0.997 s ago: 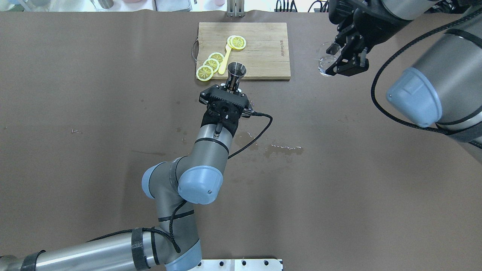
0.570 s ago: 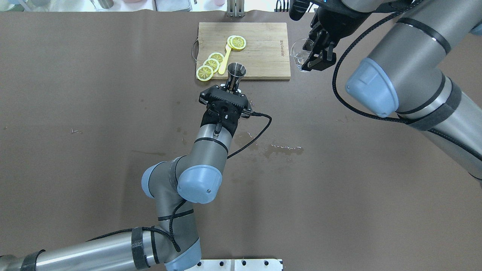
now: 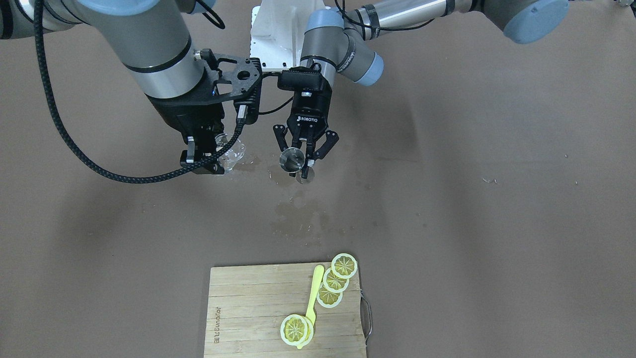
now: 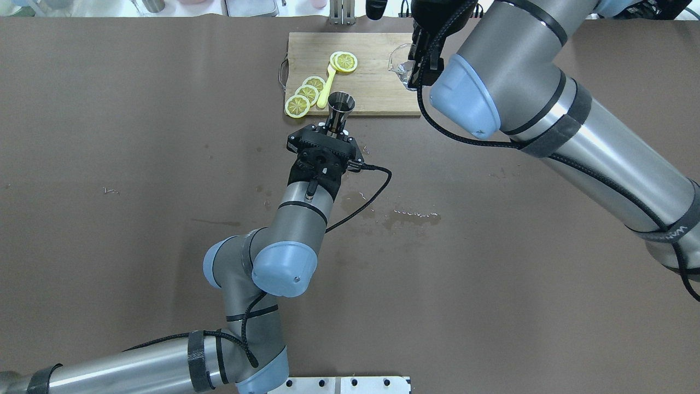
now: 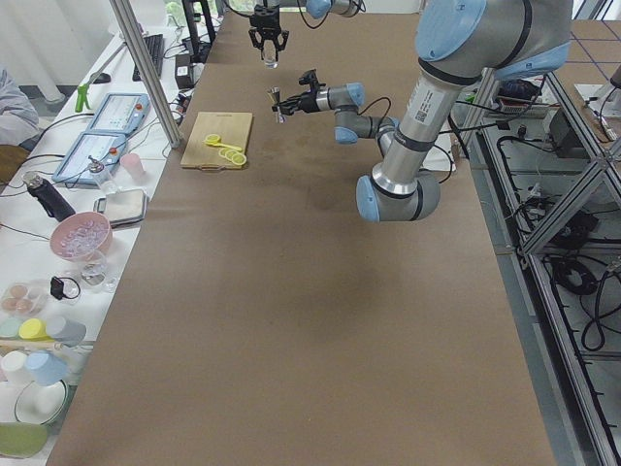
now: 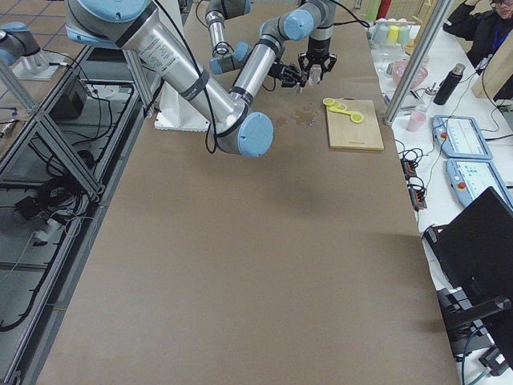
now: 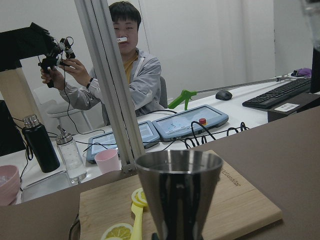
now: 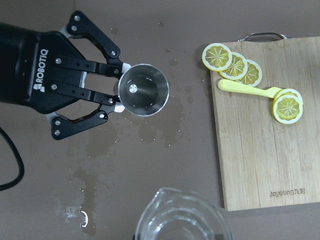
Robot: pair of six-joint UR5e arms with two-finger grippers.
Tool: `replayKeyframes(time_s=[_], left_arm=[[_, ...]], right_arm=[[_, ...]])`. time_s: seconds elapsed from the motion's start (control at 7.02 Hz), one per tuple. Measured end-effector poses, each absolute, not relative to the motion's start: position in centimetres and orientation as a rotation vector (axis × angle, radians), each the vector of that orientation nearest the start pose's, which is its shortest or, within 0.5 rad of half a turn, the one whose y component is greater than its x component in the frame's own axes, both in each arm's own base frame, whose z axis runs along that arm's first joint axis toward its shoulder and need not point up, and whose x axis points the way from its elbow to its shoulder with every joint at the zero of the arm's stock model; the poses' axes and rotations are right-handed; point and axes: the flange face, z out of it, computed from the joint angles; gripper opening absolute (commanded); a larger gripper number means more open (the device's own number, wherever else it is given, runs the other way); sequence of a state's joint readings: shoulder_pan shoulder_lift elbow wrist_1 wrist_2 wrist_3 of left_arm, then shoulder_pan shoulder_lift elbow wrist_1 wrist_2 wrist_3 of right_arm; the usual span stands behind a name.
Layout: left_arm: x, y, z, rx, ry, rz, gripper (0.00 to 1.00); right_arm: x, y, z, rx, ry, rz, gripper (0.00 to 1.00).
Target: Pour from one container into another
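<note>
Glass cup sits clamped in the right pincer, near the jigger.

Silvery steel jigger upright, mouth up, held aloft — clear glass cup aloft nearby, apart.

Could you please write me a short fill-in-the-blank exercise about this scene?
The left gripper holds the steel jigger with its open mouth facing ____. The right gripper holds the glass cup, so ____ grippers are full. The yellow spoon lies on the cutting board among slices of ____. Missing words: up; both; lemon.
</note>
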State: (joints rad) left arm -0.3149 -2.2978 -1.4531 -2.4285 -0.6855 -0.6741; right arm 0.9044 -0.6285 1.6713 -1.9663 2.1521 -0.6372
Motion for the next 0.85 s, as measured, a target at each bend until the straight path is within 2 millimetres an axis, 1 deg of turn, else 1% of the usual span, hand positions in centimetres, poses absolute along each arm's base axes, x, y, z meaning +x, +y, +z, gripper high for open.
replayKeyframes(time_s=[0.28,0.43,0.57,0.85], left_arm=[[56.7,-42.3,15.8,1.363,0.695,-0.134,0.0],[56.1,-43.1,15.7,1.374,0.696,-0.127,0.0],[55.8,-43.5,15.7,1.378,0.695,-0.126,0.0],[55.7,-43.7,15.9,1.38,0.693,-0.125,0.0]], right_arm=[[-37.5,-58.0,6.6,0.635,-0.581,-1.464,0.0],[-38.1,-58.0,5.8,0.61,-0.565,-1.502,0.0],[-38.5,-57.8,5.3,0.59,-0.555,-1.524,0.0],[-38.8,-57.7,4.4,0.552,-0.548,-1.547,0.0]])
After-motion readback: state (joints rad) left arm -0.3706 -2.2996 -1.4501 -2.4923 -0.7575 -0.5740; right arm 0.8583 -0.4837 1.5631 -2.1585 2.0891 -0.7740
